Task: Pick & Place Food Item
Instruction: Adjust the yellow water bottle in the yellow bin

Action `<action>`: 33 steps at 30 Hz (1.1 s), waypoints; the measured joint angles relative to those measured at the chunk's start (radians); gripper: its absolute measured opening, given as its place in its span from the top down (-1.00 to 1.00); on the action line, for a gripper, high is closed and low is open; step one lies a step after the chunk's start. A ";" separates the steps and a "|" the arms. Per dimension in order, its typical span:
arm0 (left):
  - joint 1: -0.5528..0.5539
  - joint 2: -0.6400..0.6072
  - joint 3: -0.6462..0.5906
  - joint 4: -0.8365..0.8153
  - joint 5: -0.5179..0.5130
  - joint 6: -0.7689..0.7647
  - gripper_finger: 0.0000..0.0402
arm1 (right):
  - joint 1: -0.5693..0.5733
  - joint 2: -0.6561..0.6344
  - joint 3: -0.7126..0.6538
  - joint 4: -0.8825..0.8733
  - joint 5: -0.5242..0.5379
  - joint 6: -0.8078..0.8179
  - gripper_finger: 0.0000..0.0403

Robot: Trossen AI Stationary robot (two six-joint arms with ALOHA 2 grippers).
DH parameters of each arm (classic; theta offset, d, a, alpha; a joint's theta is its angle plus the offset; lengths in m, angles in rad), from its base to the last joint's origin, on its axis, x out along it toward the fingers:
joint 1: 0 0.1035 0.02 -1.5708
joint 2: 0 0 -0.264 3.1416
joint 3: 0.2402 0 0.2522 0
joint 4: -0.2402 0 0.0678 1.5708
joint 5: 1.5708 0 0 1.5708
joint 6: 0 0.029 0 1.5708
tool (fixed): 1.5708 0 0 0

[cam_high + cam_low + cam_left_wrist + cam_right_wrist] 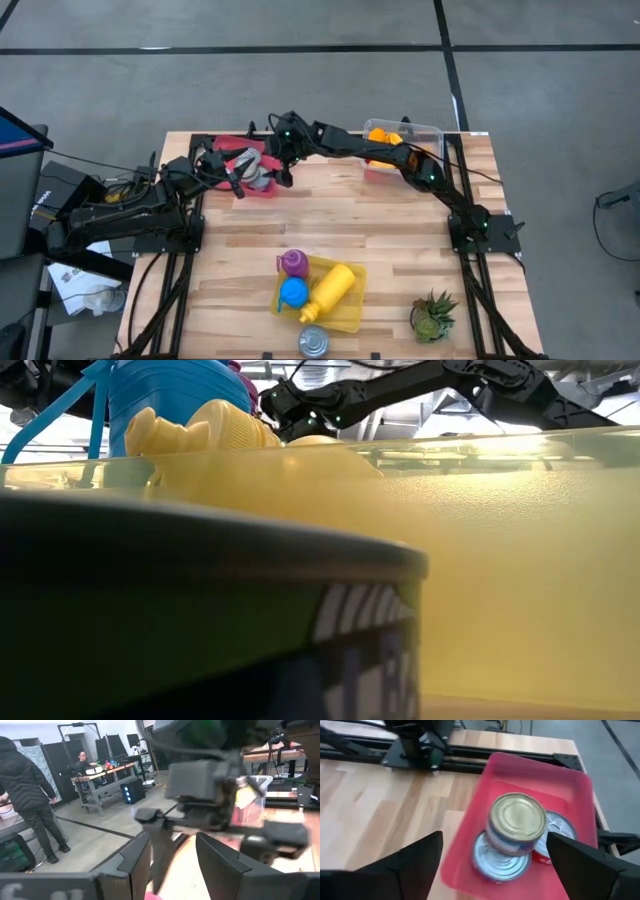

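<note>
High view shows a pale wooden table [400, 230]. At its far left, the left gripper [232, 178] hangs at the edge of a shallow red plastic tray [540, 780]; its finger gap cannot be told. Three round metal cans [517, 822] lie stacked in the tray. The right gripper [492, 857] hovers above them, fingers spread wide, holding nothing. Farther right, a clear bin [425, 130] holds orange items [383, 135].
</note>
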 joint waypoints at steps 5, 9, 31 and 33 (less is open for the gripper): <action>0.000 0.000 0.000 0.000 -0.002 0.000 0.26 | 0.043 -0.050 0.001 -0.107 0.000 -0.013 -0.60; 0.000 0.000 0.000 -0.006 -0.002 0.000 0.26 | 0.097 -0.099 0.000 -0.292 0.057 -0.039 -0.52; 0.000 0.000 0.000 0.025 -0.003 0.000 0.26 | 0.448 -0.385 -0.469 0.927 0.043 -0.031 -0.48; 0.000 0.000 0.001 0.020 -0.003 0.000 0.26 | 0.457 -0.399 -0.570 0.977 0.085 -0.030 -0.48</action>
